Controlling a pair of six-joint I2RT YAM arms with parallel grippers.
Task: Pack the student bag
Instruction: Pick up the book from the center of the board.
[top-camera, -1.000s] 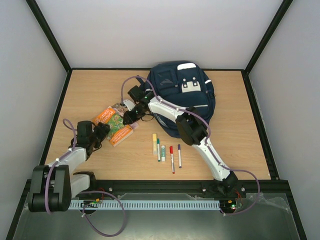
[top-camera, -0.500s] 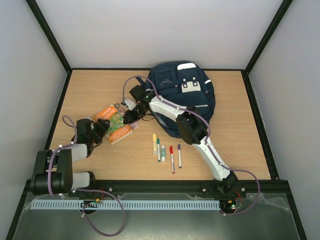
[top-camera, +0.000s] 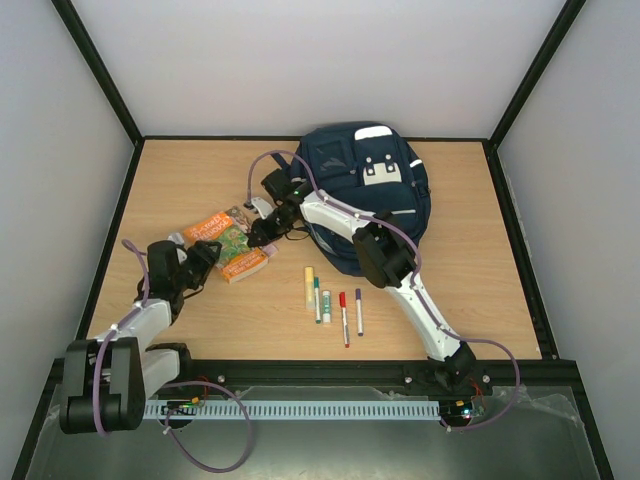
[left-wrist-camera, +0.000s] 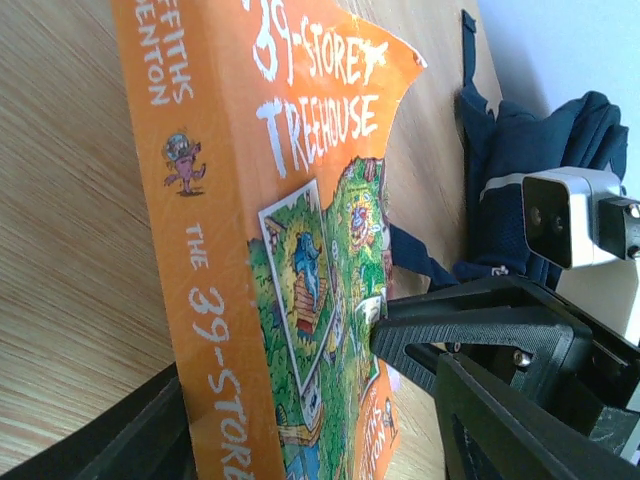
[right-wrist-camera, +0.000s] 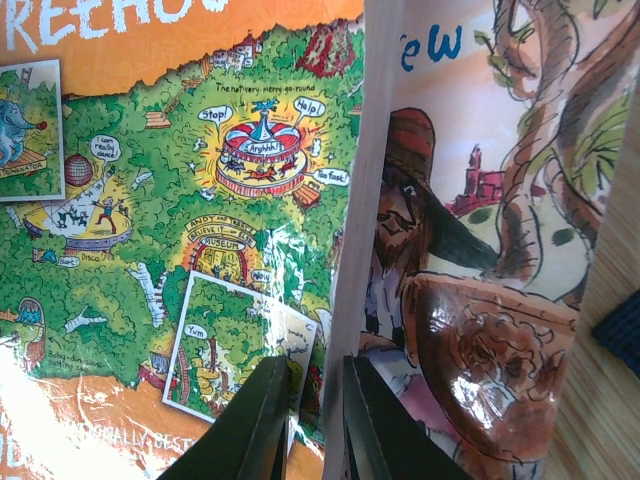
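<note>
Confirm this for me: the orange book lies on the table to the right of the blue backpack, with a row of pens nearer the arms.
Not quite. The orange book lies to the left of the blue backpack, not to its right, as the top view shows. The rest holds: it lies on the table, and the row of pens sits nearer the arms.

My black left gripper (top-camera: 204, 260) lies low, jaws spread apart, while my white right arm (top-camera: 335, 216) stretches leftward, black right gripper (top-camera: 256, 236) pinched narrow
</note>
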